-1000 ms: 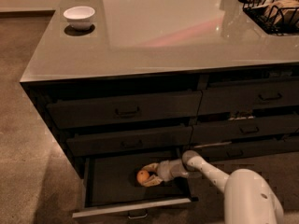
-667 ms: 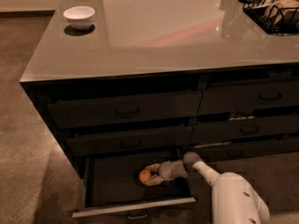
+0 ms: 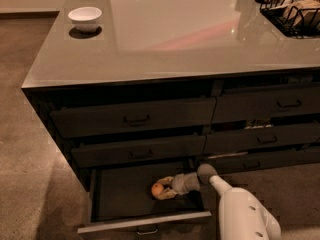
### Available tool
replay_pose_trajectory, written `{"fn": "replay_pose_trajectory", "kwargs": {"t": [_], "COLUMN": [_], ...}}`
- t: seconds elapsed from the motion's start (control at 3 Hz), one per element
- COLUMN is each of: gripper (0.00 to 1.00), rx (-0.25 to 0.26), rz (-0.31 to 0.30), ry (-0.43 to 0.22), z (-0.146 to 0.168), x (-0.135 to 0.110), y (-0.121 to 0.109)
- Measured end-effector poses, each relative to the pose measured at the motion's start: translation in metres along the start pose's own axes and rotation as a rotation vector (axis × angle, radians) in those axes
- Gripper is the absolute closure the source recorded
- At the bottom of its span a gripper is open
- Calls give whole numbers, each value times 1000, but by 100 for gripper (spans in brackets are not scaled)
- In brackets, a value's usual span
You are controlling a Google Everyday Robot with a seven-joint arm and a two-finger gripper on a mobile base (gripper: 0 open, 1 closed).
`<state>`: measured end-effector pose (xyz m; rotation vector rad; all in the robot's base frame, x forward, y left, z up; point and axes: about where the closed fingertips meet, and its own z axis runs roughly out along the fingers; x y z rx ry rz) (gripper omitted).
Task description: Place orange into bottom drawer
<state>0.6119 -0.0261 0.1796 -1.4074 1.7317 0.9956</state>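
One dark grey-black cabinet (image 3: 135, 118) fills most of the view, with two columns of drawers under a pale glossy surface (image 3: 175, 39). In the left column the bottom drawer (image 3: 117, 196) is pulled out toward the floor, its dark flat interior exposed, while the two drawers above it are closed. The robot's white arm (image 3: 245, 215) reaches in from the lower right and crosses the drawer's right side. A black wire basket (image 3: 294, 11) sits at the far right corner of the surface, partly cut off by the picture's edge. A white bowl (image 3: 85, 17) stands near the far left corner, well apart from the basket. The pincer (image 3: 164, 189) is inside the open drawer, near its middle, opening at the orange (image 3: 157, 188). The orange is low over the drawer's floor; whether it touches cannot be told.
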Motion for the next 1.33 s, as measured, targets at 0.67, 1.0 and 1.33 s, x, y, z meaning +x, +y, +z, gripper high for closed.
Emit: {"fn": "replay_pose_trajectory", "kwargs": {"t": [0.67, 1.0, 1.33], "gripper": [20, 0, 0], "rx": [-32, -37, -37], "rz": [0, 1, 1], "ry": [3, 2, 2], "z": [7, 10, 10], "x": [6, 7, 7], "y": [2, 4, 4]}}
